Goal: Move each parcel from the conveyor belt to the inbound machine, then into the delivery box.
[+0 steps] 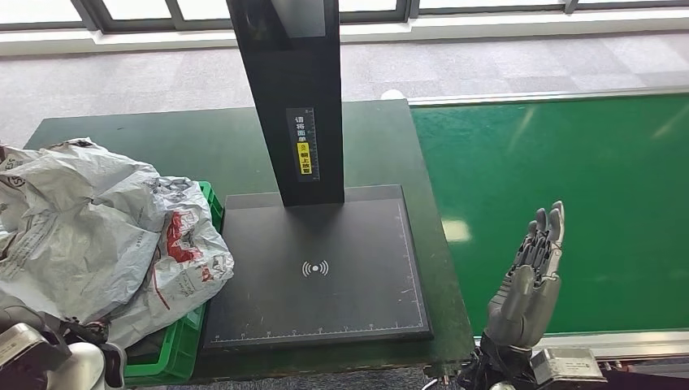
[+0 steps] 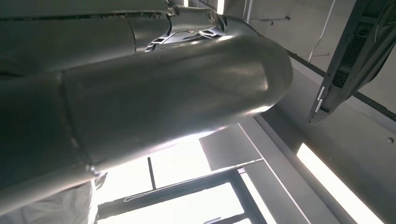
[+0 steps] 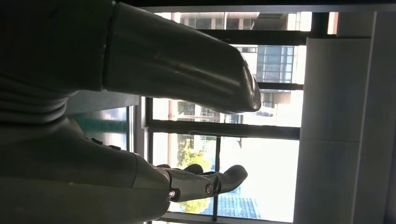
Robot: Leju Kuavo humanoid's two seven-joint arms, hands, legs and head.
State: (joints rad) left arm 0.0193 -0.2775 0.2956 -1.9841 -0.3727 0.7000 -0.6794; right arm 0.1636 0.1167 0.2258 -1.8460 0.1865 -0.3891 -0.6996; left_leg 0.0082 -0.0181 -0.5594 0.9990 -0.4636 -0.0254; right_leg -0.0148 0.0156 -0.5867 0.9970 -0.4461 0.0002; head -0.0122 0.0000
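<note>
Right hand [image 1: 530, 280] raised, fingers straight, apart from thumb, empty

Green conveyor belt [image 1: 561, 203]; grey-white parcels [image 1: 89, 236] (red print); black inbound machine [image 1: 317, 268]; green delivery box [image 1: 175, 349].

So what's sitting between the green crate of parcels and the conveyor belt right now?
In the head view, the inbound machine's black scan plate lies between the green crate and the conveyor belt. Its upright column stands at the back. The plate is bare.

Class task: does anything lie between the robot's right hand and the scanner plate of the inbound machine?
Nothing visible does. The right hand is raised over the green conveyor belt, beside the bare scanner plate.
</note>
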